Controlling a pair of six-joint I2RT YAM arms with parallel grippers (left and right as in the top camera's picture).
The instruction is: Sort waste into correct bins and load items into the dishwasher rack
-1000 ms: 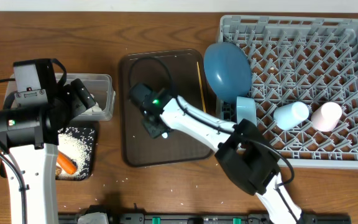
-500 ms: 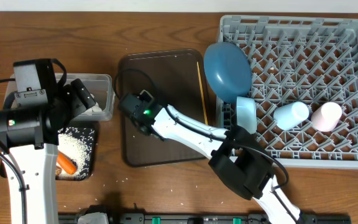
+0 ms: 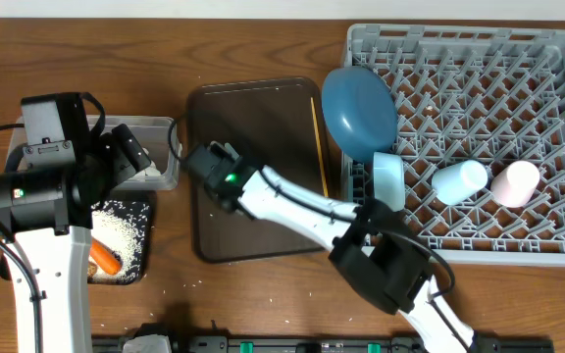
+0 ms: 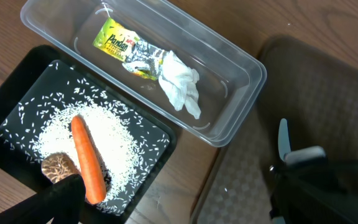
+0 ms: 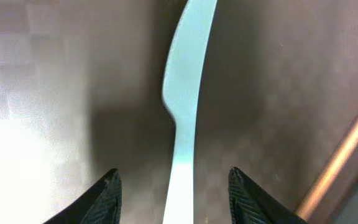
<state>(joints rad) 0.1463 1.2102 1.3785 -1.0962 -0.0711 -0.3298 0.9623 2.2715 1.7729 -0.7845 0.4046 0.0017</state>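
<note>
We see the right gripper (image 5: 174, 190) low over the large brown plastic serving tray (image 3: 253, 108), at its left side. Its jaws stand wide, one on each side of the light-blue flat plastic utensil (image 5: 188, 81), which lies on this tray. The thin wooden chopstick (image 3: 317, 137) lies along the tray's right edge. Left of the tray, the left gripper (image 3: 133, 155) hangs above the clear rectangular plastic tub (image 4: 229, 118); we cannot tell how its jaws stand. Right of the tray stands the large grey plastic lattice rack (image 3: 557, 147).
</note>
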